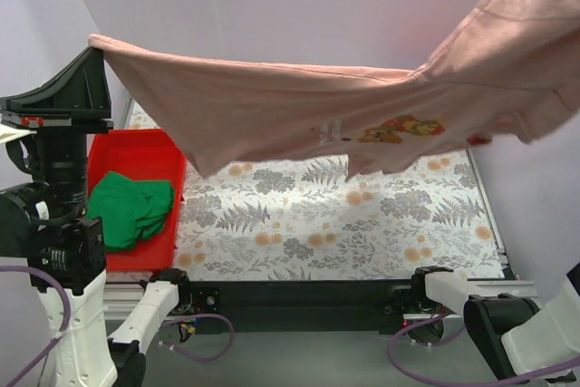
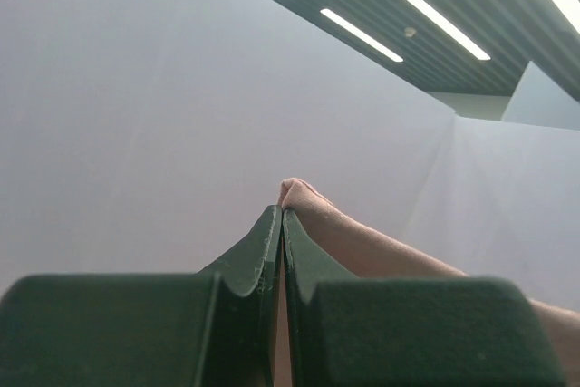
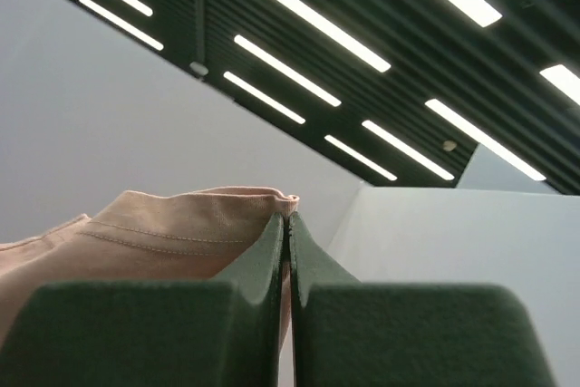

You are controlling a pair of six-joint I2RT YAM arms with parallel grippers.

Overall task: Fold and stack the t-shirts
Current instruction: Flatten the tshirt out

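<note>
"Where's the pink t-shirt (image 1: 299, 115) right now?"

"Off the desk (image 1: 362, 224) entirely, slung across the top of the overhead view. Its long axis runs from upper left to upper right. The right end rides higher and the middle sags."

"And your claws?"

"Both are pinched closed on it. My left claw (image 2: 282, 215) nips a small fold of pink cloth at the upper-left end. My right claw (image 3: 288, 219) clamps a stitched hem (the overhead view doesn't show that claw). The shirt lies between my two claws, one end in each, so neither arm is nearer. I judge that laying it flat means bringing both down together."

"Anything to read on it?"

"There's a small cartoon print (image 1: 399, 127) with pale lettering (image 1: 328, 131) beside it, too small to make out. I can see no brand."

"The rest?"

"A green t-shirt (image 1: 131, 206) sits crumpled in the red tray (image 1: 136, 147), lower left, not touching the pink one."
</note>
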